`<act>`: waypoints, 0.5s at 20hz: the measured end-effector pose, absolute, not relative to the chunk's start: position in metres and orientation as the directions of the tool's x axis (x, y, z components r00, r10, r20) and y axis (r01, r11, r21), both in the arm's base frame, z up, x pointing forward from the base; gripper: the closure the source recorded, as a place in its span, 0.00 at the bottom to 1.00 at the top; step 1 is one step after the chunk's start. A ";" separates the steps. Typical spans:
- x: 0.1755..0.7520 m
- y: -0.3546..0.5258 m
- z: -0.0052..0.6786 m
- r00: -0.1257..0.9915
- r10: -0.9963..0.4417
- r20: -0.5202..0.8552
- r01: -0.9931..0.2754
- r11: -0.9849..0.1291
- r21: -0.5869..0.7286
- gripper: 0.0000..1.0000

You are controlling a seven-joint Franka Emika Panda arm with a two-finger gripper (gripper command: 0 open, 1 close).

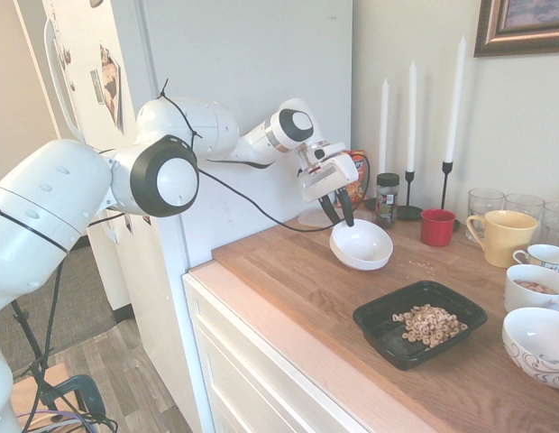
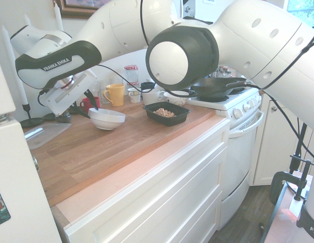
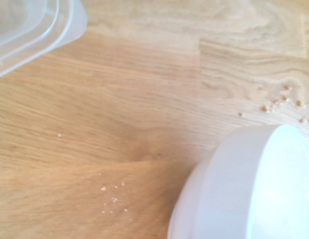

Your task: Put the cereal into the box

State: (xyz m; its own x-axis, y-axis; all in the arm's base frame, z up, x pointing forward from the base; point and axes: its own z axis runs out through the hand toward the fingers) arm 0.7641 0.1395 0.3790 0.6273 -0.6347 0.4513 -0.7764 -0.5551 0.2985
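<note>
Cereal [image 1: 429,325]: heaped inside the black box [image 1: 379,329] on the counter [image 1: 288,280], well apart from the claw [image 1: 337,214], whose fingers grip the empty white bowl [image 1: 361,244], its rim between them.

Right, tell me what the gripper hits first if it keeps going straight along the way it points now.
Most likely the round white bowl. The gripper slants down toward its near rim, just above it. If it slipped past the rim, the wooden countertop comes next; depth is hard to judge here.
</note>
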 end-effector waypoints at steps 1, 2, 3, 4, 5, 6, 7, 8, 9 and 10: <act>0.764 0.139 0.379 0.627 -0.635 0.451 -0.776 -0.555 0.299 0.00; 0.764 0.139 0.379 0.627 -0.635 0.451 -0.776 -0.555 0.299 0.00; 0.764 0.139 0.379 0.627 -0.635 0.451 -0.776 -0.555 0.298 0.00; 0.764 0.139 0.380 0.627 -0.635 0.452 -0.777 -0.555 0.297 0.00; 0.764 0.139 0.381 0.626 -0.635 0.452 -0.777 -0.555 0.296 0.00; 0.764 0.139 0.382 0.626 -0.635 0.453 -0.777 -0.555 0.295 0.00; 0.764 0.139 0.383 0.625 -0.635 0.454 -0.778 -0.556 0.294 0.00; 0.764 0.139 0.385 0.624 -0.634 0.456 -0.778 -0.556 0.293 0.00; 0.764 0.138 0.386 0.624 -0.633 0.458 -0.778 -0.555 0.293 0.00; 0.764 0.137 0.387 0.624 -0.631 0.461 -0.778 -0.555 0.293 0.00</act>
